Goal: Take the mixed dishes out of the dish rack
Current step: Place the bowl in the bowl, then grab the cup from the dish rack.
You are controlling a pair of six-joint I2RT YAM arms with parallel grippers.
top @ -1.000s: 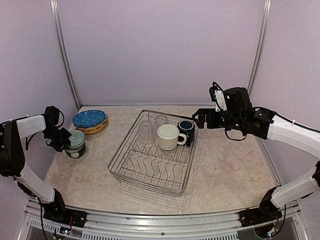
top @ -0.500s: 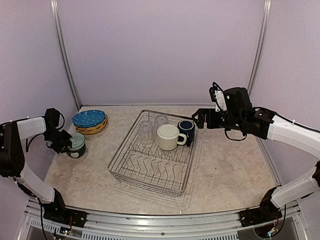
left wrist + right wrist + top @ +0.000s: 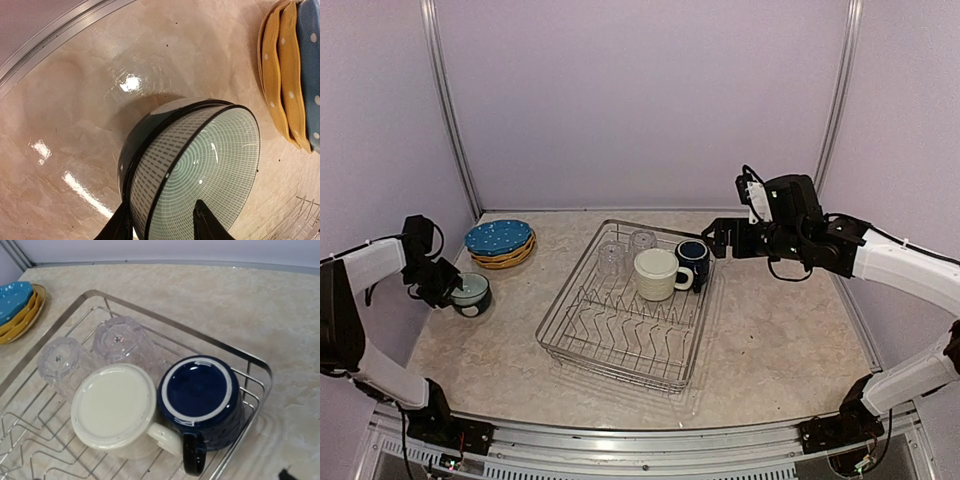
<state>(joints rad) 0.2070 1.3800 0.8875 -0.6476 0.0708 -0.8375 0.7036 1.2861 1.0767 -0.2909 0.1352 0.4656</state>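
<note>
The beige marbled table [image 3: 780, 340] is showing bright glare patches at its left end. Plain lavender walls [image 3: 640, 100] are closing in the far, left and right sides. 2 metal uprights [image 3: 450, 120] are standing at the far corners, and a silver rail [image 3: 650, 440] is running along the near edge.

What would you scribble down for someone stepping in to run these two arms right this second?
Left gripper: open, fingers straddling the rim of the teal-and-white bowl, which sits in a dark bowl beside the stacked plates.
Right gripper: by the far right corner of the dish rack, near the navy mug; it is open.
Done: bowls and plates are out of the rack.
Left: cream mug, navy mug and two glass tumblers, all upside down at the rack's far end.
</note>
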